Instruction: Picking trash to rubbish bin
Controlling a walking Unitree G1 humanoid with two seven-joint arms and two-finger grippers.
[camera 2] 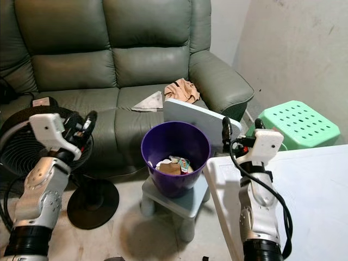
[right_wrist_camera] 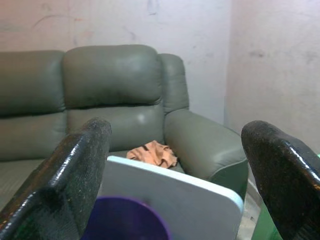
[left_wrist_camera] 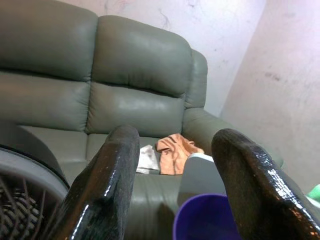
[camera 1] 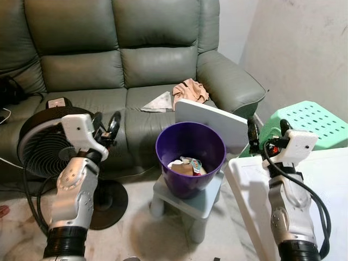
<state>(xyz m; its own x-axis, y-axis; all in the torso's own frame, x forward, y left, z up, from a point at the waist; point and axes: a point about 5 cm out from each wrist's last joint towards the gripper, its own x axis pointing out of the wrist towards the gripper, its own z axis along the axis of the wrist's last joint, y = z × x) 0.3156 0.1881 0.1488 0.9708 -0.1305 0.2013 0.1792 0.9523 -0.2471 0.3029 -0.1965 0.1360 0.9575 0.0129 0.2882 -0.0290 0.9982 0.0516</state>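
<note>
From my head, the purple rubbish bin (camera 1: 190,156) stands on a small grey stool (camera 1: 209,200) before the sofa (camera 1: 136,60), trash (camera 1: 186,165) inside; my left gripper (camera 1: 106,130) and right gripper (camera 1: 268,134) hover either side, holding nothing. Left wrist: fingers (left_wrist_camera: 107,185) spread apart; right wrist: fingers (right_wrist_camera: 75,175) wide apart, bin rim below.

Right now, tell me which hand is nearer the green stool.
Right. The right hand is raised just beside the green stool, while the left hand is across the purple bin, by the fan.
</note>
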